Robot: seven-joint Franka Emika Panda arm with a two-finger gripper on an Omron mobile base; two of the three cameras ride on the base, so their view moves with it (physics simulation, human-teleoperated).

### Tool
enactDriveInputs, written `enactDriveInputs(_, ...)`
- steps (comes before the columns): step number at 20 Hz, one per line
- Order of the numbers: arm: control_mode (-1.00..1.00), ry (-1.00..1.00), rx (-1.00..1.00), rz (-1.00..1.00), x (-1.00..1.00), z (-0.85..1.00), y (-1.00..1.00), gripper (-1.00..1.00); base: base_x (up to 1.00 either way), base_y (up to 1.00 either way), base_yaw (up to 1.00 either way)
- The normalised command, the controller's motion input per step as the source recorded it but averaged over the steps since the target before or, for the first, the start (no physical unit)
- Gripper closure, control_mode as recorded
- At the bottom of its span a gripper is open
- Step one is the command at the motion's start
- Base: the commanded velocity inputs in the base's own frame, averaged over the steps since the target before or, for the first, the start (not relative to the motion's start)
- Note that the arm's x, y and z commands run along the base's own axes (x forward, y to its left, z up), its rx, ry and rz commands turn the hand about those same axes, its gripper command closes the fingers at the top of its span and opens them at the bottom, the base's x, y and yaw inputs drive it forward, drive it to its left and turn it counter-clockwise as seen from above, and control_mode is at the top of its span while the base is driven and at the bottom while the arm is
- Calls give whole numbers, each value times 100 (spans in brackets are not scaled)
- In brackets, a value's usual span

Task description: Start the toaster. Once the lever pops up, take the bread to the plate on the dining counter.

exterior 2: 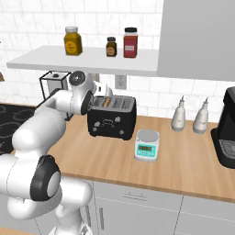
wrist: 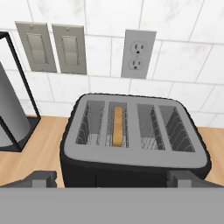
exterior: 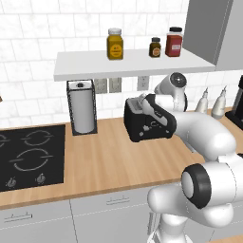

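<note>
The black toaster [wrist: 131,168] stands on the wood counter against the tiled wall, also seen in the right base view as the toaster [exterior 2: 112,120] and in the left base view as the toaster [exterior: 142,128], partly behind my arm. A tan slice of bread [wrist: 117,127] stands on edge in the second slot from the left, sunk low; the bread [exterior 2: 107,102] peeks out of the top. My gripper [wrist: 111,178] hovers just above and in front of the toaster, open, nothing between its fingertips [wrist: 41,177]. The plate and the dining counter are out of view.
A paper towel holder [exterior: 83,108] stands left of the toaster, with a black cooktop [exterior: 31,154] beyond. To the right are a small kitchen scale [exterior 2: 147,145], two bottles [exterior 2: 179,114] and a black coffee machine [exterior 2: 227,133]. A shelf [exterior: 128,64] with jars hangs overhead.
</note>
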Motion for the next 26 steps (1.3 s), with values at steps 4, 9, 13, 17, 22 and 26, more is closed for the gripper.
enactDriveInputs(4,-100,0,0,0,0,0,0,-100,0,0,0)
enactDriveInputs(9,-100,0,0,0,0,0,0,-100,0,0,0)
enactDriveInputs(13,-100,0,0,0,0,0,0,-100,0,0,0)
enactDriveInputs(17,-100,0,0,0,0,0,0,-100,0,0,0)
enactDriveInputs(22,-100,0,0,0,0,0,0,-100,0,0,0)
enactDriveInputs(26,-100,0,0,0,0,0,0,-100,0,0,0)
